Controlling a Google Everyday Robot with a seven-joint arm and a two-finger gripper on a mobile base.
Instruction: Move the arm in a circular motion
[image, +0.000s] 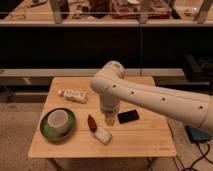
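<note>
Reaching my arm (150, 97) in from the right, elbow bent over the wooden table (140, 137), I am pointing my gripper (109, 120) down between a small bottle (92, 122) and a black block (128, 116).

No readable text, labels or numbers; print on tube (73, 95) too blurred; gripper (109, 120) unmarked, above table (145, 142).

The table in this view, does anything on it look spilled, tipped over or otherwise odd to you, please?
Nothing stands out. The cup sits upright on the green plate, the other items lie apart on the table, and the arm hangs its gripper beside the dark object.
</note>
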